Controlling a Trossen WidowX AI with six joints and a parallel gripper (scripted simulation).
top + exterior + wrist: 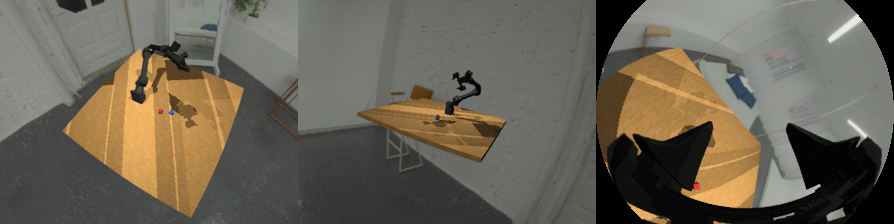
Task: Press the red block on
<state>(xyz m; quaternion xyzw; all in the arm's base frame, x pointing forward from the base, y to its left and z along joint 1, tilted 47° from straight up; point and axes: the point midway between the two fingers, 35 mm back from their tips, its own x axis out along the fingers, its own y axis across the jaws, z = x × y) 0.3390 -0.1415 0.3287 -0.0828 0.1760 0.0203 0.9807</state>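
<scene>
Claw point(185, 63) point(457, 82) point(750, 125) raised above the desk point(140, 137) point(428, 125) point(651, 107), its fingers wide apart and empty; red block point(160, 111) point(438, 115) point(696, 186) on the desk, just left of the blue block point(171, 112) point(437, 118) in the top view.

Desk point(140, 137) point(428, 127) point(661, 110) warmly lit, crossed by bright bands and broad darker stripes; surrounding room grey and dim. Arm's shadow hard-edged, stepped along outline, on desk in top view. Light strips glow white at right of wrist view; their surroundings pale, low in contrast. Wrist picture round, black corners, strong fisheye bending. Claw point(750, 125) nearly black there, little surface detail. Walls and floor soft, slightly blurred in top and exterior views. Small blocks coarse, pixelated, yet colours vivid. Exterior wall flat grey, evenly lit.
</scene>
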